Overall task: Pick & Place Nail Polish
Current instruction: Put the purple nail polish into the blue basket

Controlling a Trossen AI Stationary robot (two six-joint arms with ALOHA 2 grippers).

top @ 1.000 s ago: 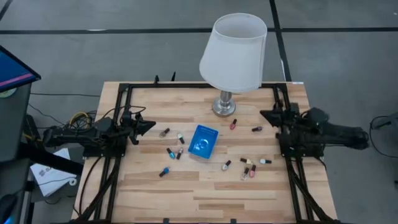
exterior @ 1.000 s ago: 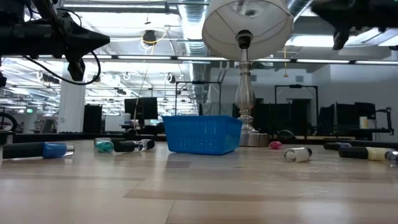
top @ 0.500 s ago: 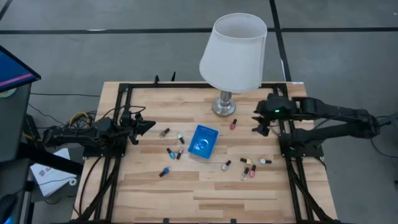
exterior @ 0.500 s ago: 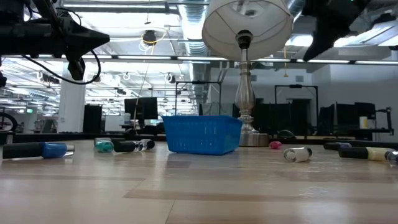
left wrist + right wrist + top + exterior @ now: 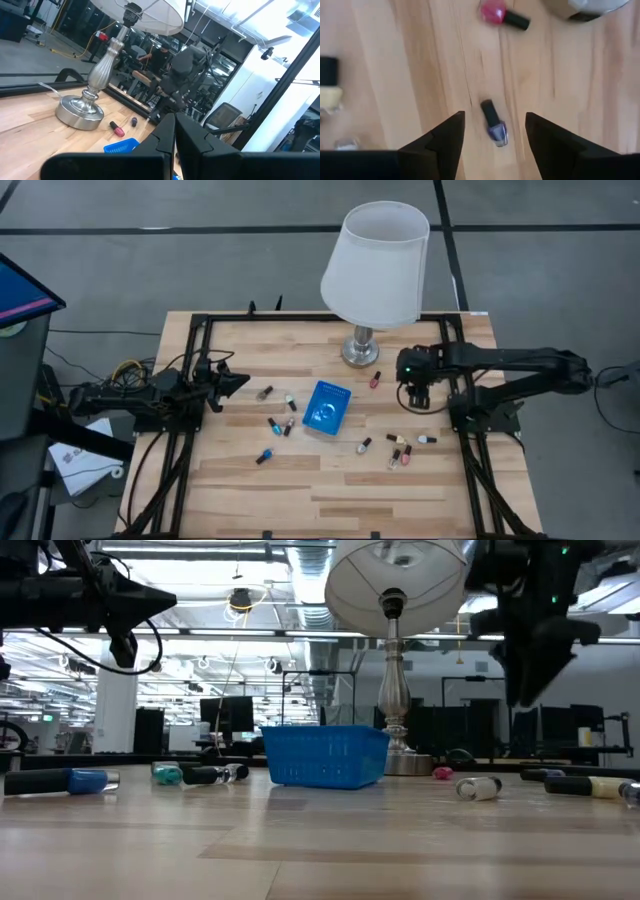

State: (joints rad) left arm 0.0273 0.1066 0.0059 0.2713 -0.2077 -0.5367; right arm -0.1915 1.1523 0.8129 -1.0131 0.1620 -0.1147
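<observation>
Several tiny nail polish bottles lie on their sides on the wooden table (image 5: 330,500), around a small blue basket (image 5: 327,407). My right gripper (image 5: 414,388) points down, open, above a dark purple bottle (image 5: 494,123). In the right wrist view (image 5: 493,117) that bottle lies between the two fingers and below them, untouched. In the low view my right gripper (image 5: 522,690) hangs clear of the tabletop. A pink bottle (image 5: 502,14) lies a little farther off, near the lamp base. My left gripper (image 5: 240,380) waits shut at the table's left side, above the wood.
A white-shaded lamp (image 5: 375,260) stands at the far middle, its metal base (image 5: 360,352) close to my right gripper. Black frame rails (image 5: 470,470) run along both sides of the table. More bottles lie near the right rail (image 5: 405,448) and left of the basket (image 5: 278,425).
My right arm has swung out from its folded rest at the table's right edge toward the middle. Its gripper has tipped from level to pointing down and has sunk over the dark bottle near the lamp base. No bottle has moved.
</observation>
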